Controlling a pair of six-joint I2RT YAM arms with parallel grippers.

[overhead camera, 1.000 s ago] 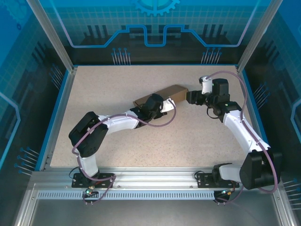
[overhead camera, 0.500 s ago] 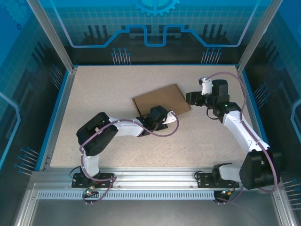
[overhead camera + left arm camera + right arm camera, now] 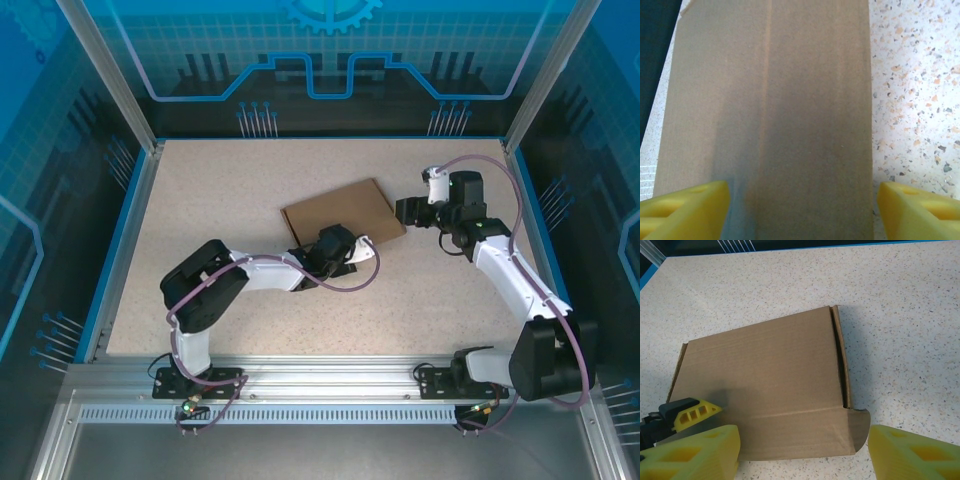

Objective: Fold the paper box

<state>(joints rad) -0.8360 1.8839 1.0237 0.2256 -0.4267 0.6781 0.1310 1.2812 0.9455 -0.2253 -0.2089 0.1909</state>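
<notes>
I see the paper box [image 3: 343,213] lying flat with its lid down, mid-worktop [image 3: 220,190]. A rounded tab [image 3: 859,427] at a right-hand corner juts out, so I judge tucking remains. My left fingers [image 3: 345,258] are spread at its near edge, and my right fingers [image 3: 404,210] are spread beside its right edge

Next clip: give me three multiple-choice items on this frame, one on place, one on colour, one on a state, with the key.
1. The paper box lies: A) on the table; B) lifted in the air; C) on the front rail.
2. The box is: A) white; B) brown; C) blue.
3. The left jaws are: A) shut on the box; B) shut empty; C) open.
Key: A, it rests flat on the speckled surface; B, plain brown cardboard; C, the yellow fingers stand wide apart in the left wrist view.
</notes>
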